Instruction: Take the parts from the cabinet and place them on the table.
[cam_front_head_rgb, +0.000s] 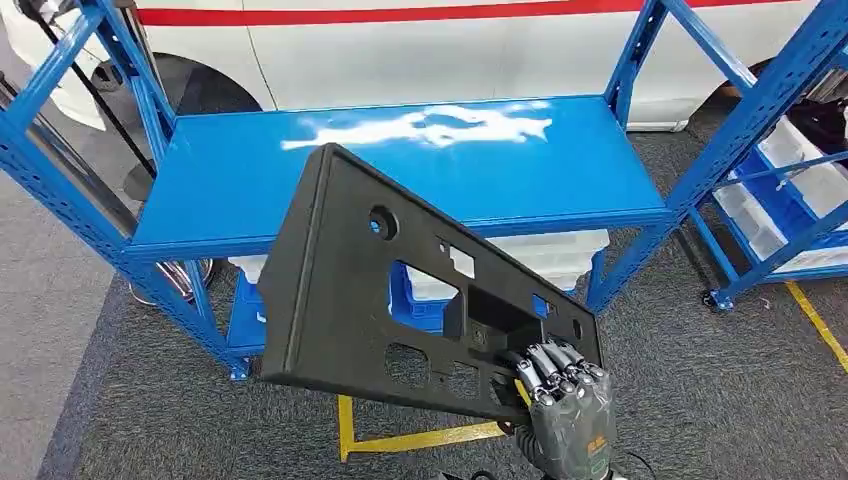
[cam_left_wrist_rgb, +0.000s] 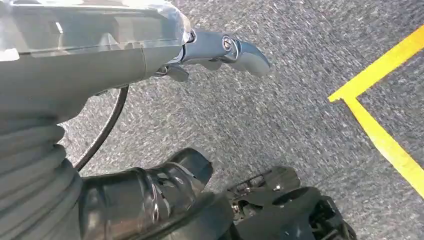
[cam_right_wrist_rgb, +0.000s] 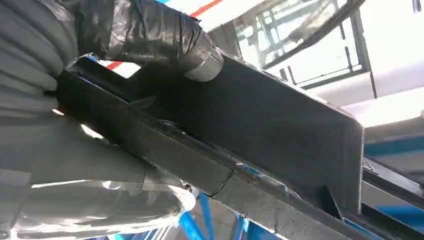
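Head view: right hand (cam_front_head_rgb: 567, 400) grips panel (cam_front_head_rgb: 400, 280) (tilted).

- A blue metal shelf rack (cam_front_head_rgb: 420, 170) is seen standing on grey carpeted floor (cam_front_head_rgb: 700, 400), its top board glossy.
- Yellow tape lines (cam_front_head_rgb: 420, 438) are laid on the floor.
- White and blue bins (cam_front_head_rgb: 440, 290) are stored beneath the board.

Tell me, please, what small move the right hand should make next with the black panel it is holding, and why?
Probably carry it forward and lower it flat onto the blue shelf top. The right hand grips the black panel by its lower corner, tilted and in the air in front of the shelf, and the surface ahead looks bare. The left hand hangs over the floor, so it seems unlikely to help.
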